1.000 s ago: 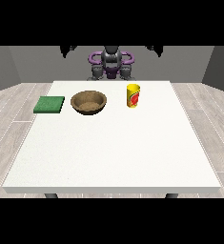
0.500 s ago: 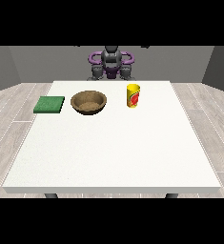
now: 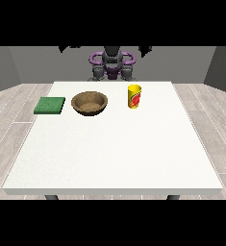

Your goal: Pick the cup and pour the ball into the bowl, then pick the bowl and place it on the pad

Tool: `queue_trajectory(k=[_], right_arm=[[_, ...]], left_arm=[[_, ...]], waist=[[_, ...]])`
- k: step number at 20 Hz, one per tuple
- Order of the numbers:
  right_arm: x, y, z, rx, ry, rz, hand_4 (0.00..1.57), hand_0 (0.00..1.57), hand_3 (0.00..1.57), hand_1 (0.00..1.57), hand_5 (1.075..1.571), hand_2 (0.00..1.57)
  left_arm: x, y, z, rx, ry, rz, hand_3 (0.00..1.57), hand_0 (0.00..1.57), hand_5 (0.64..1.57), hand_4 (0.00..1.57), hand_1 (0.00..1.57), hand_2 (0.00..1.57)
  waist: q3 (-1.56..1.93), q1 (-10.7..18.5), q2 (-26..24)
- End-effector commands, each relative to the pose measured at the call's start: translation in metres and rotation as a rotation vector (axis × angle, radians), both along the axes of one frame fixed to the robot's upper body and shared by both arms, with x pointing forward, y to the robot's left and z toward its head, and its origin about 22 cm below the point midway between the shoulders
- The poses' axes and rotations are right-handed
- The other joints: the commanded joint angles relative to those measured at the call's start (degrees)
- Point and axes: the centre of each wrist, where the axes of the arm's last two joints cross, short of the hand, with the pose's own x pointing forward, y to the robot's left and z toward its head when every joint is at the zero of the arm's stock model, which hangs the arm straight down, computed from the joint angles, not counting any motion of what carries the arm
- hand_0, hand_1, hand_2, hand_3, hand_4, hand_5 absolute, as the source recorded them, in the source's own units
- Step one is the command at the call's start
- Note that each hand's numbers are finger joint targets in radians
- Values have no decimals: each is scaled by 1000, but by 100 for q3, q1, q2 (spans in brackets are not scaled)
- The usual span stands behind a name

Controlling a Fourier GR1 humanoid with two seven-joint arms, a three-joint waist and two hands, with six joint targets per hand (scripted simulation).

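Observation:
A yellow cup with a red mark [image 3: 134, 96] stands upright on the white table [image 3: 114, 153], at the back right of centre. I cannot see inside it, so no ball shows. A brown wooden bowl [image 3: 89, 103] sits to its left, and it looks empty. A flat green pad [image 3: 50, 105] lies left of the bowl. Both hands are raised high behind the table, far from all three things. The hand at the view's left [image 3: 69, 48] and the hand at the view's right [image 3: 145, 49] show only as small dark shapes at the scene's top edge.
The robot's torso [image 3: 112, 67] stands behind the table's far edge. The table stretches wide and bare toward the camera in front of the three things. Grey plank floor surrounds it.
The dark shape of the hand at the view's right has shifted slightly inward along the top edge. The cup, the bowl and the pad have not moved.

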Motion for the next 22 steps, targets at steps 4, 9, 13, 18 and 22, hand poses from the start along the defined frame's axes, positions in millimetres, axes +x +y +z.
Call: queue_trajectory(k=[4,9,13,18,22], right_arm=[[14,-9,-13,14,-143,-26,691,0,0,0,1543,0],[16,-40,1,2,-195,12,681,0,0,0,1551,0],[22,-63,-11,-7,-127,10,671,0,0,0,1560,0],[24,-51,-14,-23,-139,26,665,0,0,0,1559,0],[36,-57,-22,-2,-132,1,669,0,0,0,1562,0]], left_arm=[[5,16,-43,61,-167,-10,0,0,1487,551,0,0],[22,48,-80,84,-172,34,0,0,1483,360,0,0],[28,33,-111,99,-96,16,0,0,1457,41,0,0],[58,38,-123,79,-91,27,0,0,1436,108,0,0],[60,24,-143,93,-79,12,0,0,1429,203,0,0]], waist=[[-1,201,1123],[-2,-174,1442],[0,-128,1139],[-1,-262,1147],[-1,-148,1124]])
